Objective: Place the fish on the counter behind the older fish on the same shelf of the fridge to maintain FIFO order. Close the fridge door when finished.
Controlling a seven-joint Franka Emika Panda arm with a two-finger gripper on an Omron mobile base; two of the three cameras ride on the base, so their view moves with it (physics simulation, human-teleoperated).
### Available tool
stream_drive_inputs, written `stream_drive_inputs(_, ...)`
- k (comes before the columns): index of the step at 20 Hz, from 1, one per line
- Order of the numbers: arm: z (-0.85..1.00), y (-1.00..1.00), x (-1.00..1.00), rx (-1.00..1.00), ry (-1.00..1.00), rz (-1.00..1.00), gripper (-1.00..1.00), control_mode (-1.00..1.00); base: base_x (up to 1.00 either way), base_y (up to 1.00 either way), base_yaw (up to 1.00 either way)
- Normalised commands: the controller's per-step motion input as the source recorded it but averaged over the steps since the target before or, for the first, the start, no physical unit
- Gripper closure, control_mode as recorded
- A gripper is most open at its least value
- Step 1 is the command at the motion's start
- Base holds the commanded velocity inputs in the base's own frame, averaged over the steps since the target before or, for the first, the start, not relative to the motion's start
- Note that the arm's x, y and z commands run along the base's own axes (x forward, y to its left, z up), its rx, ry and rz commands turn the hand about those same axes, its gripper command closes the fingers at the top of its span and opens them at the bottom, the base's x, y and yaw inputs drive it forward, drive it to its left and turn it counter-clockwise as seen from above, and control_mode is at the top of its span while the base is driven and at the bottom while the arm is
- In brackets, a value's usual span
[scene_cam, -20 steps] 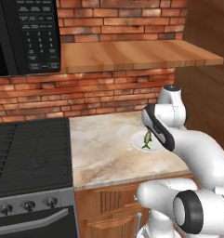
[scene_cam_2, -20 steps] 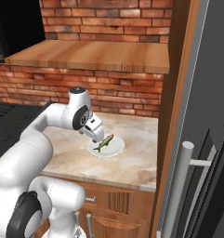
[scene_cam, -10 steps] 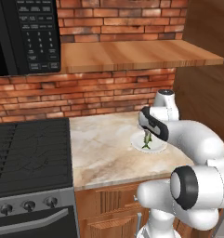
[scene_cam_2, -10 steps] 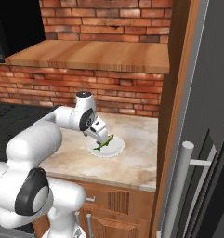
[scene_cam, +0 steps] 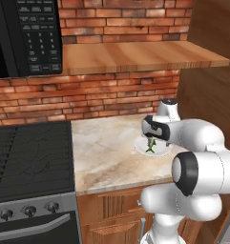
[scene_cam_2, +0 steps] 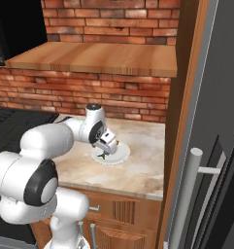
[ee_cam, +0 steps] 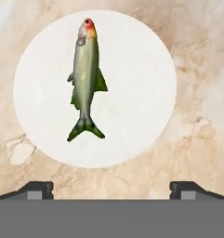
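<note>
Hovering lower than a second ago, gripper (ee_cam: 111, 188) now directly above plate (ee_cam: 146, 88), jaws wide and empty; fish (ee_cam: 85, 76) lying on plate on counter (scene_cam: 107, 152); pick-up judged imminent.

I'm looking at the counter (scene_cam: 107, 157) — beige marbled stone over brown wooden cabinets (scene_cam_2: 123, 211). A round white plate (ee_cam: 146, 121) sits directly on it, near the right end, and the fish (ee_cam: 85, 79) lies on that plate — lengthwise, left of centre in the hand view.

Kitchen: stove (scene_cam: 30, 162), microwave (scene_cam: 26, 35), counter (scene_cam: 107, 157).
</note>
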Motion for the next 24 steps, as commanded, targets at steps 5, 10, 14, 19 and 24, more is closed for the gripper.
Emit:
stream_drive_inputs(5, -0.14, -0.13, 0.31, 0.00, 0.07, 0.00, -1.00, -1.00, 0.00, 0.00, 0.00)
stream_drive_inputs(10, -0.09, -0.01, 0.41, 0.00, 0.13, 0.00, -1.00, -1.00, 0.00, 0.00, 0.00)
stream_drive_inputs(14, -0.10, 0.00, 0.43, 0.00, 0.13, 0.00, -1.00, -1.00, 0.00, 0.00, 0.00)
stream_drive_inputs(19, -0.19, 0.00, 0.37, 0.00, 0.12, 0.00, -1.00, -1.00, 0.00, 0.00, 0.00)
stream_drive_inputs(24, -0.31, 0.00, 0.20, 0.00, 0.08, 0.00, -1.00, -1.00, 0.00, 0.00, 0.00)
